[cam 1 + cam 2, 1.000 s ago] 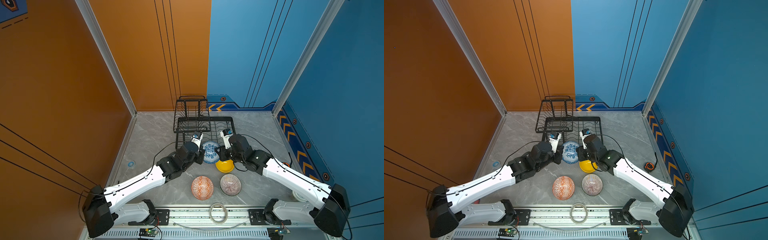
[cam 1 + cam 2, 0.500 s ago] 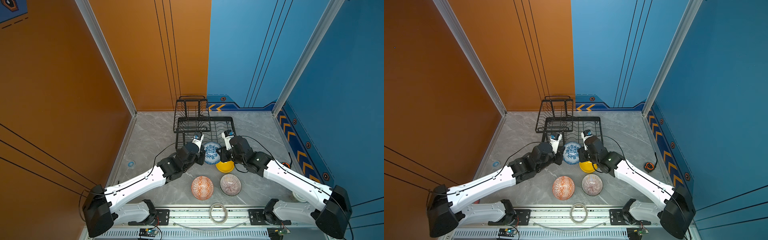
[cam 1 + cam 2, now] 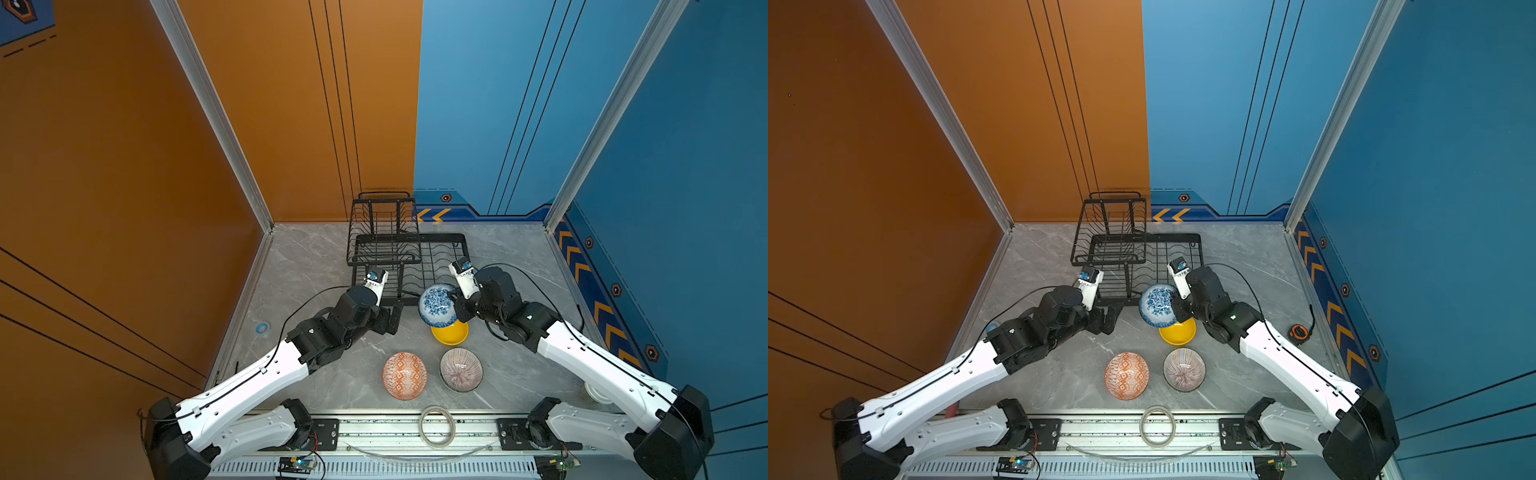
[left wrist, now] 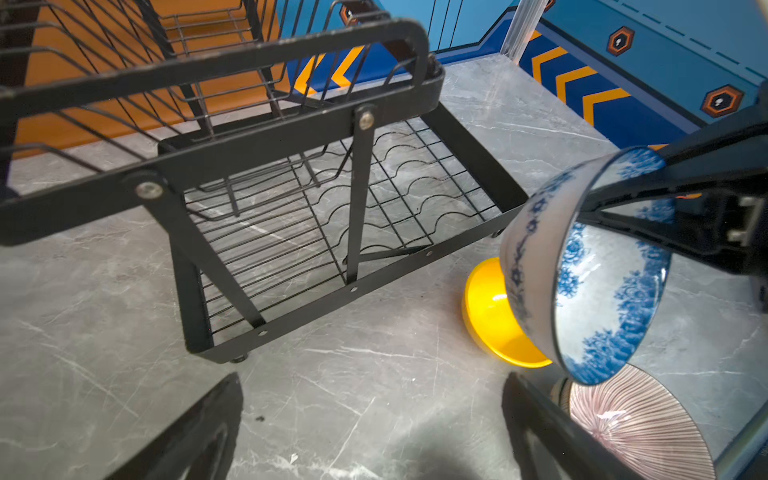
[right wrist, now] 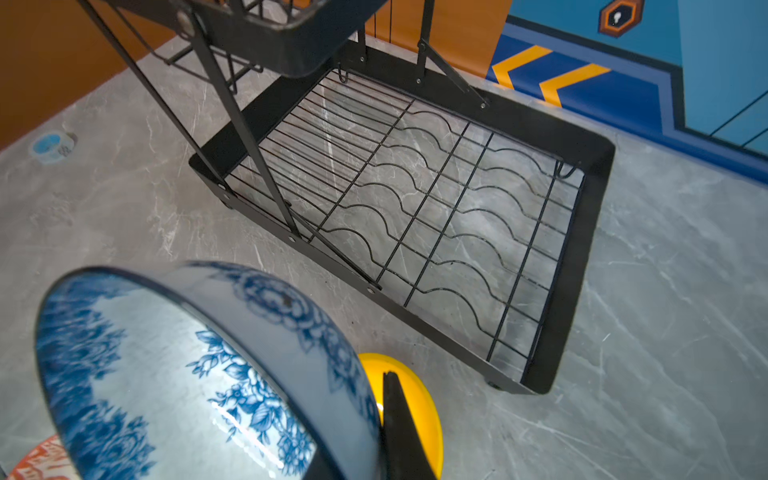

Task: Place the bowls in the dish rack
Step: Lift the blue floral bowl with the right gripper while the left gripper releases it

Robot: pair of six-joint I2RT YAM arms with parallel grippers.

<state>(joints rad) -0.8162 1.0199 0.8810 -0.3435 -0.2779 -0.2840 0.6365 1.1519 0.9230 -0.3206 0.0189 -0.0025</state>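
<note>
Right pincer pinches the blue-white bowl by its rim, on edge above the yellow bowl, mid-way along the bench. Left pincer: spread, empty. Carry the bowl over the near rail of the dish rack; seat it in the open wavy wires, clear of the raised tier

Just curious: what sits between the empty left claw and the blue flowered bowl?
Nothing: only bare grey tabletop separates the left gripper from the blue-white bowl, clearest in a top view.
</note>
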